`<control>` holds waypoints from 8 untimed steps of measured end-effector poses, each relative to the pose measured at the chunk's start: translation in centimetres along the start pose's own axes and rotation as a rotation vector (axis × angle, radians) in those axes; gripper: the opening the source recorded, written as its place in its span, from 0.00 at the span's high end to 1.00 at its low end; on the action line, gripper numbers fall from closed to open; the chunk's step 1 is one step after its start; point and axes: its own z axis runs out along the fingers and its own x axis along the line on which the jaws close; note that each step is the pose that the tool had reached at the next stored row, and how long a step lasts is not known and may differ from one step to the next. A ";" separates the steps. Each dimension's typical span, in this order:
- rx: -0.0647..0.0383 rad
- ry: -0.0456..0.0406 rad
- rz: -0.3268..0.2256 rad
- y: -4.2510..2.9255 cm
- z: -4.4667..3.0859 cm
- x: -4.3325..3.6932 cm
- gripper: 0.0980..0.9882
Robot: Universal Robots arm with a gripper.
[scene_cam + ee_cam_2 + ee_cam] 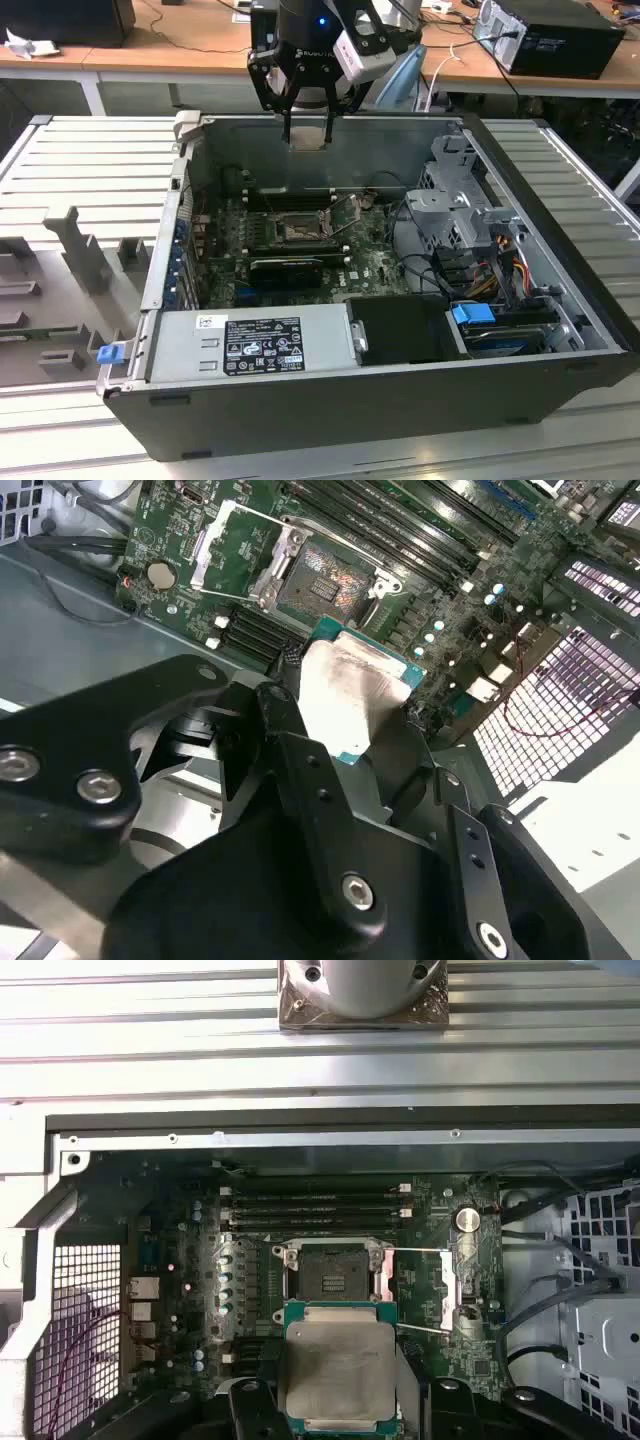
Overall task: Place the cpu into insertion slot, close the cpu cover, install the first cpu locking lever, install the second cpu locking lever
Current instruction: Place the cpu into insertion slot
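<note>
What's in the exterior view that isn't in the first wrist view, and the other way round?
The exterior view gives you the whole computer case, its grey power supply and the wooden desk behind. The first wrist view gives you the cpu up close, silver side showing, and a round coin battery. Both have the gripper holding the cpu, and the empty insertion slot.

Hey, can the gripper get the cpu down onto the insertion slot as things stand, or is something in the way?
Probably yes. The gripper holds the cpu above the open case, the cpu cover is swung aside, and the insertion slot lies bare with nothing over it.
</note>
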 end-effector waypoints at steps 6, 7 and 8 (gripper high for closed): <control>-0.001 -0.0033 0.037 0.00 0.00 0.00 0.52; -0.001 -0.0043 0.048 0.00 0.00 0.00 0.52; -0.001 -0.0048 0.053 0.00 0.00 0.00 0.52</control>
